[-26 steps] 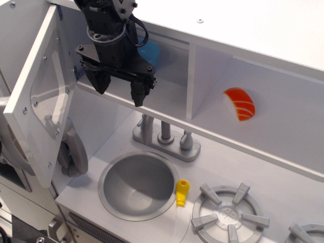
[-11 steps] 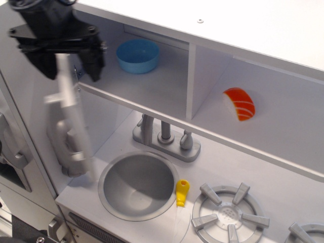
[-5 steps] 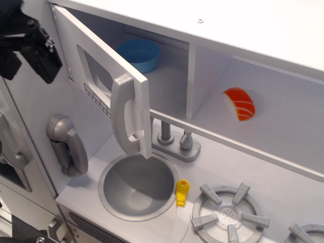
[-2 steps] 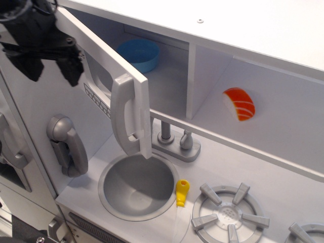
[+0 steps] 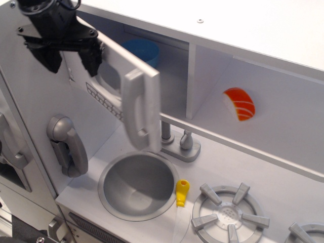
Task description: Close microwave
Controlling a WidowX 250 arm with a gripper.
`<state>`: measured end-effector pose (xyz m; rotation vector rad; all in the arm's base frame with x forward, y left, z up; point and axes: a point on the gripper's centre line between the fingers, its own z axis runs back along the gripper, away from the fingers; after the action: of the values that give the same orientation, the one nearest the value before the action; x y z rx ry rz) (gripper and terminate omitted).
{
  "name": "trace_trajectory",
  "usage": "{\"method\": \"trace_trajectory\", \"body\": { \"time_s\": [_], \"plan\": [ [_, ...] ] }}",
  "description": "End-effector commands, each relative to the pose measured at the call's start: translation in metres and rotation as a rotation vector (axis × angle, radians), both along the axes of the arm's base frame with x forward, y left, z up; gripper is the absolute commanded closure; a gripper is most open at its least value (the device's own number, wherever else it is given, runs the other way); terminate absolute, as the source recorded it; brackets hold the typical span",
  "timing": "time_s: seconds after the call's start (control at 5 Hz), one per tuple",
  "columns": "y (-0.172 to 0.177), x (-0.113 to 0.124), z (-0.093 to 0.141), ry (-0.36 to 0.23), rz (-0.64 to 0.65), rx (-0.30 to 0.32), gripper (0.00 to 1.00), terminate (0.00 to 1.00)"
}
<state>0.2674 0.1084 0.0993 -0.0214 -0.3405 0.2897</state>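
My gripper (image 5: 71,56) is cropped by the top edge and covers the microwave (image 5: 117,81) door's window. Door hides part of the blue bowl (image 5: 144,49). Right burner (image 5: 306,234) cut off at the bottom edge.

The white toy-kitchen counter (image 5: 238,164) carries everything here. Set into its left part is a round grey metal sink bowl (image 5: 137,185), its rim flush with the white surface. Just behind the bowl stands a grey plastic faucet set (image 5: 178,145) on an oblong base, its left part hidden by the door in front of it. A small yellow plastic piece (image 5: 182,193) lies on the counter touching the sink's right rim, between the bowl and a round grey burner with radial spokes (image 5: 228,215). A second grey burner (image 5: 306,234) shows only partly at the lower right corner, cut off by the frame edge.
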Motion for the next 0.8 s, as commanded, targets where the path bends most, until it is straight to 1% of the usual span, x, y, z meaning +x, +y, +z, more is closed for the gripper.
{"method": "trace_trajectory", "body": {
  "time_s": [0.0,0.2,0.4,0.6],
  "plan": [
    [-0.004,0.019,0.020,-0.072,0.003,0.017,0.00,0.00],
    [-0.006,0.029,0.021,-0.113,0.016,0.020,0.00,0.00],
    [-0.008,0.036,0.019,-0.134,0.012,0.027,0.00,0.00],
    [-0.009,0.038,0.019,-0.116,0.015,0.029,0.00,0.00]
  ]
}}
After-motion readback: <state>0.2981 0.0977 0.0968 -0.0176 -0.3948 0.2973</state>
